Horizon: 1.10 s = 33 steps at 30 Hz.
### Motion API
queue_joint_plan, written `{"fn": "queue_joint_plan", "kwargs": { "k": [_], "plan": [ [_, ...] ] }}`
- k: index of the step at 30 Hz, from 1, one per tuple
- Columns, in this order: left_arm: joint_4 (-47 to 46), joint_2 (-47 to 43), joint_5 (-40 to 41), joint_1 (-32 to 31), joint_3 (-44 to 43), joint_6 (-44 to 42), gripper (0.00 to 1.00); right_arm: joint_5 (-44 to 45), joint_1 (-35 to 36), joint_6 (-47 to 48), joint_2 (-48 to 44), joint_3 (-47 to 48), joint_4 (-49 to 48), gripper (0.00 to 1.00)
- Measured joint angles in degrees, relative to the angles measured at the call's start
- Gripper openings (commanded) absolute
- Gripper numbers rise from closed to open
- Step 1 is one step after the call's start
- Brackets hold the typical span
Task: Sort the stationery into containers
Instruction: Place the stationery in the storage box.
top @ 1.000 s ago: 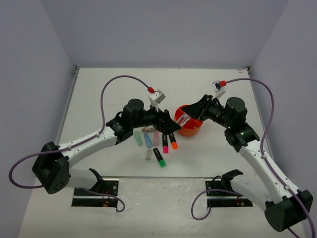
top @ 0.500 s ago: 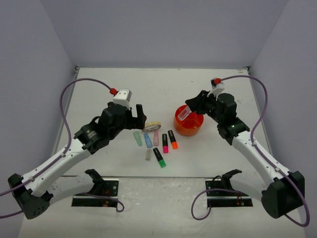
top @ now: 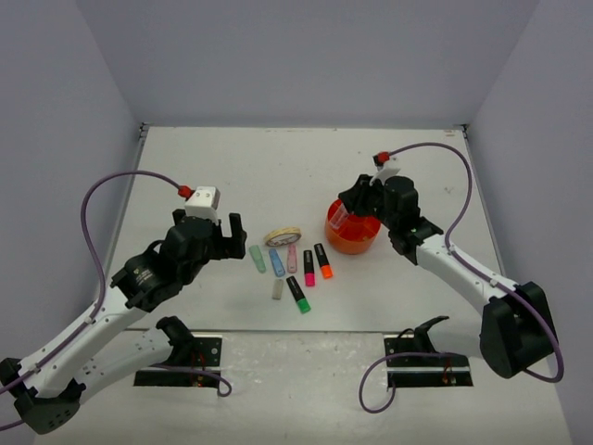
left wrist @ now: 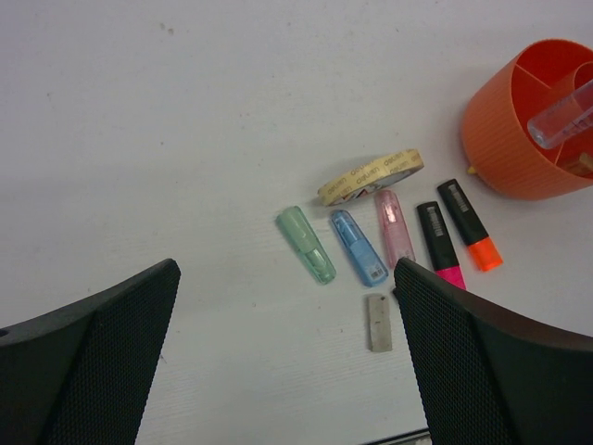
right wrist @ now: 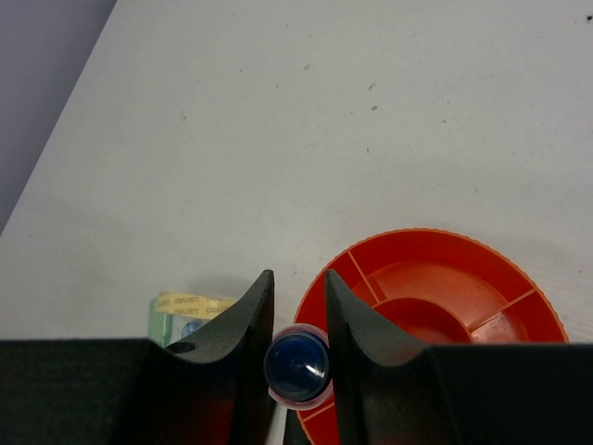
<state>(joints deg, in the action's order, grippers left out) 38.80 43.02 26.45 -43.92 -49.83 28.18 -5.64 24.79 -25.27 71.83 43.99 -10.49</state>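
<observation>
Your right gripper [right wrist: 297,297] is nearly closed on a pale pen [right wrist: 296,365], seen end-on from the wrist with a blue tip; the fingers hold it tilted over the left rim of the orange organiser [top: 355,241]; you cannot tell whether its lower end touches anything inside. Your left gripper [left wrist: 285,273] hovers above the table [top: 204,167] with jaws spread wide and nothing between them, left of the loose stationery and well apart from the organiser. On the table beside the organiser lie the markers in a loose row: green marker [left wrist: 306,244], blue marker [left wrist: 359,247], pink marker [left wrist: 394,228], then a black marker with pink cap [left wrist: 440,247] and one with orange cap [left wrist: 470,226]; the tape roll [left wrist: 371,176] sits just beyond the blue and pink ones; nearer the arms lie the grey marker [left wrist: 378,322] and, beside it, a black marker with green cap [top: 298,295].
</observation>
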Motion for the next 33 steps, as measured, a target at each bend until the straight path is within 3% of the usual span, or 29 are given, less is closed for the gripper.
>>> {"fn": "queue_joint_plan", "kwargs": {
  "k": [17,19,24,26,31,33],
  "plan": [
    [-0.35,-0.18,-0.29,0.00,0.99,-0.84,1.00,9.35,5.32,4.12,1.73,-0.41,-1.42,0.02],
    [-0.40,-0.17,-0.43,0.00,0.99,-0.89,1.00,9.79,5.47,4.30,1.73,-0.41,-1.25,0.07],
    [-0.50,-0.17,-0.68,0.00,0.99,-0.98,1.00,11.11,6.13,4.81,1.73,-0.41,-0.73,0.37],
    [-0.51,-0.17,-0.69,0.00,0.99,-0.98,1.00,11.27,6.48,4.87,1.73,-0.41,-0.45,0.38],
    [-0.52,-0.14,-0.69,0.00,0.99,-1.00,1.00,11.79,7.41,5.04,1.64,-0.41,-0.19,0.56],
    [-0.52,-0.07,-0.69,0.00,0.99,-1.00,1.00,12.07,7.82,5.11,1.34,-0.41,0.14,0.57]
  ]
}}
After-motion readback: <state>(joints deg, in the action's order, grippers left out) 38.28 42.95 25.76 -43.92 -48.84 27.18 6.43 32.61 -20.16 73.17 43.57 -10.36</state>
